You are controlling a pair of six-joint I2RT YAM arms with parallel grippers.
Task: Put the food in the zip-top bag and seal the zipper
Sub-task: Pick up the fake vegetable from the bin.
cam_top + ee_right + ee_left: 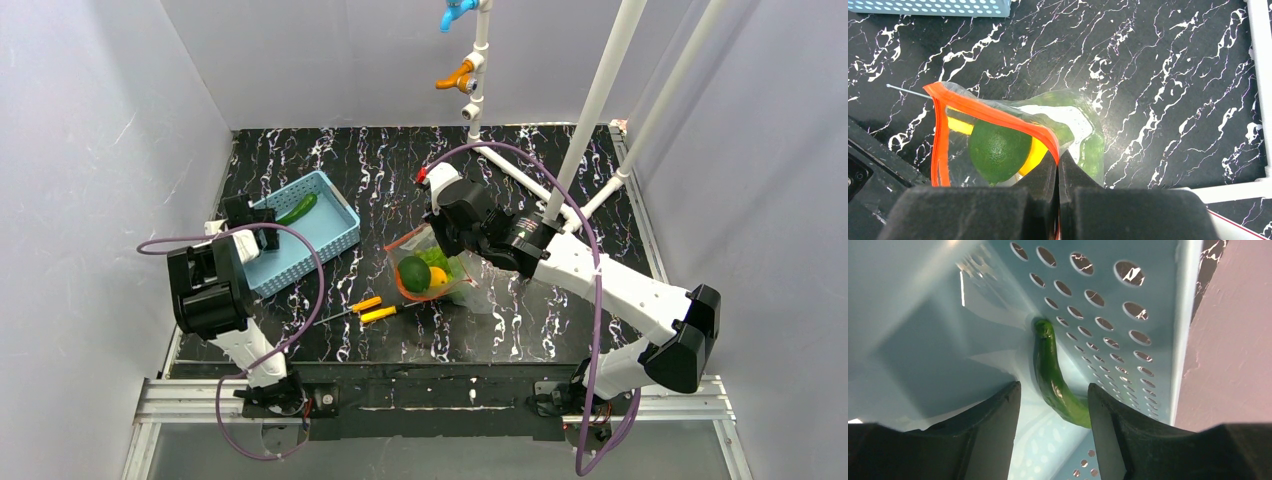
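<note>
Left gripper (1053, 392): jaws spread apart and holding nothing. It is lowered into the light blue basket (1098, 275), with one finger on either side of the near end of a long green vegetable (1047, 365).
Right gripper (1058, 162): fingers pressed together on the zipper (983, 111), pinching the red-orange strip at one corner so the mouth stands open.
Zip-top bag (1085, 132): lies on the black marbled table (1158, 70) near the middle, with the basket well apart to its left.
Already inside the bag: a dark green oval (998, 150), a yellow lemon (1037, 152) touching it, and light green leafy pieces (442, 260) deeper in.
Not yet bagged: the long green vegetable, lying in the basket along the foot of a perforated wall.
Vegetable's long axis: diagonal in the top view, from near-left to far-right. In the left wrist view it runs away from the fingers in a slight curve, narrow tip farthest.
How the vegetable will likely handle: light, glossy and probably slippery. A pinch across its narrow width near the middle looks best, though the wall crowds one finger.
How the bag will likely handle: thin, crinkly and limp, so it would sag shut unless held by the stiffer zipper strip.
Bag's direction: the mouth faces the left arm and the closed bottom trails to the right.
Nearby: two orange-handled screwdrivers (372, 308) lie just beside the mouth. They are not food.
</note>
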